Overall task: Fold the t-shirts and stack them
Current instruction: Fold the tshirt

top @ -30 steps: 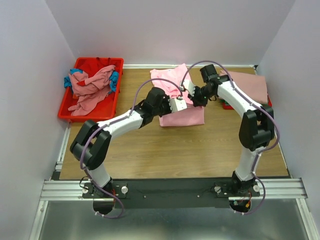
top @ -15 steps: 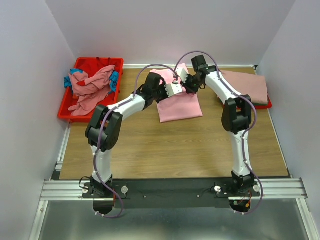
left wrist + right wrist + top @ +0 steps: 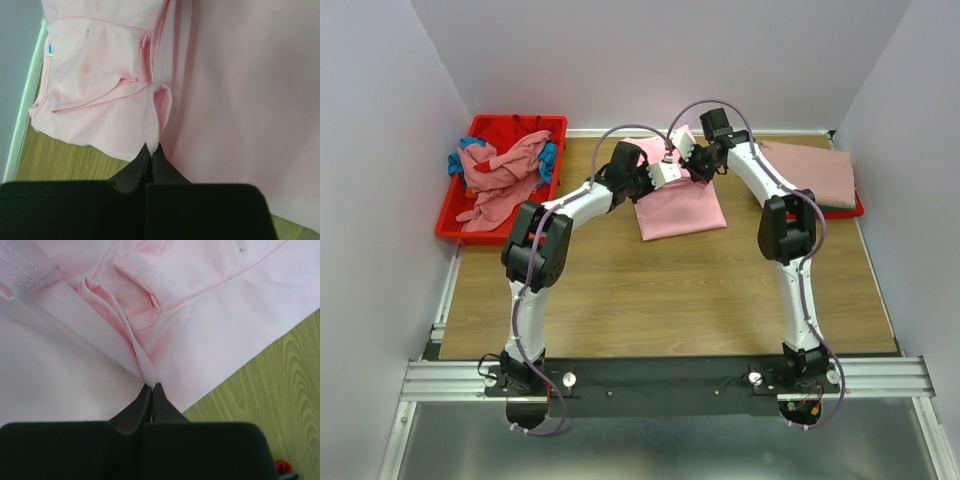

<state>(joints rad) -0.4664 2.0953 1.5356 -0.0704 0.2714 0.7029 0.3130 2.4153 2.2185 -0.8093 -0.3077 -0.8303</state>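
Note:
A bright pink t-shirt [image 3: 685,208] lies partly folded at the back middle of the table. Both arms meet over its far half. My left gripper [image 3: 667,172] is shut on a pinched ridge of the pink cloth [image 3: 152,117], seen up close in the left wrist view with the gripper [image 3: 151,148] at the ridge's end. My right gripper [image 3: 692,163] is shut on another pinched fold [image 3: 142,360] of the same shirt, its tips [image 3: 151,386] close to the shirt's edge over the wood. Dusty rose and teal t-shirts [image 3: 500,175] lie crumpled in the bin.
The red plastic bin [image 3: 552,125] stands at the back left against the wall. A folded dusty rose shirt [image 3: 815,168] rests at the back right on a red base [image 3: 858,208]. White walls close in on three sides.
Both grippers have moved toward the back wall, pulling the pinched pink cloth with them. The arms stretched out further and the shirt's near edge drew back slightly.

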